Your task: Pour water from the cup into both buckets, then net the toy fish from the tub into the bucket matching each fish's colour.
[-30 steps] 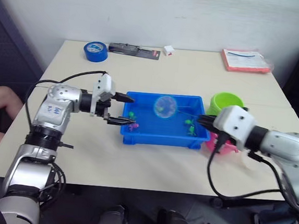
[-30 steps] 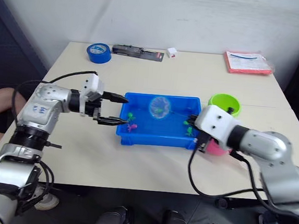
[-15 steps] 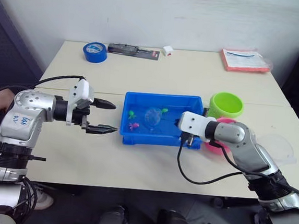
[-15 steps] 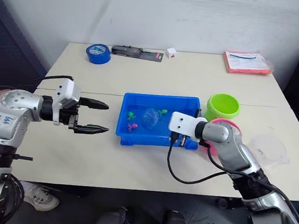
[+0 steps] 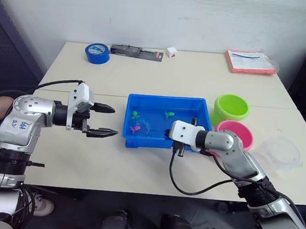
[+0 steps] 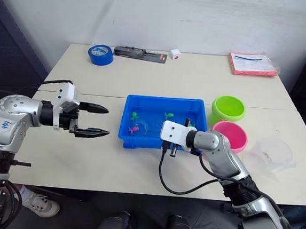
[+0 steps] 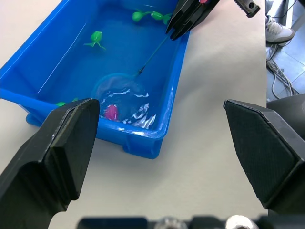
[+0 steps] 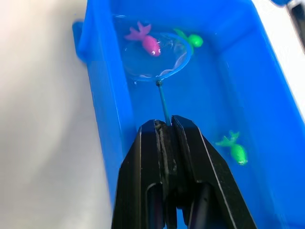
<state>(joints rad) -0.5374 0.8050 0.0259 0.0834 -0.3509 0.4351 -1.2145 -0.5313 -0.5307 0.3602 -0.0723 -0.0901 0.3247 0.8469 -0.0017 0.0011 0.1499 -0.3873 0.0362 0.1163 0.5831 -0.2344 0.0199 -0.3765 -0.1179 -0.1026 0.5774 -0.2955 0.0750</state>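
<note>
My right hand (image 8: 164,125) pinches the net (image 8: 153,56) handle, hoop dipped under a pink fish (image 8: 145,41) in the tub (image 5: 165,102) to scoop it, while my left hand (image 5: 106,121) waits spread wide beside the tub.

No legible text anywhere (perhaps faint print on the blue tape roll (image 5: 97,52)).
</note>
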